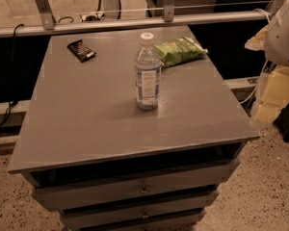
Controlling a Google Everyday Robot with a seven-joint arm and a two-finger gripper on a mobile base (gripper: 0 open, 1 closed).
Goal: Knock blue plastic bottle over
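Camera view: the blue plastic bottle [147,71] is seen upright near the middle of the grey table [86,119], just before a green snack bag [179,51]. The gripper [272,93] is held beyond the table's right edge, well apart; it is open.

tool [273,96]: at right edge, partly cut off | bottle [148,71] label: print illegible | drawers [144,211]: cut by bottom edge

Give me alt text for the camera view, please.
A blue plastic bottle stands upright on a grey drawer cabinet; a green snack bag and dark packet lie behind it. The gripper is at the right edge, apart from the bottle.
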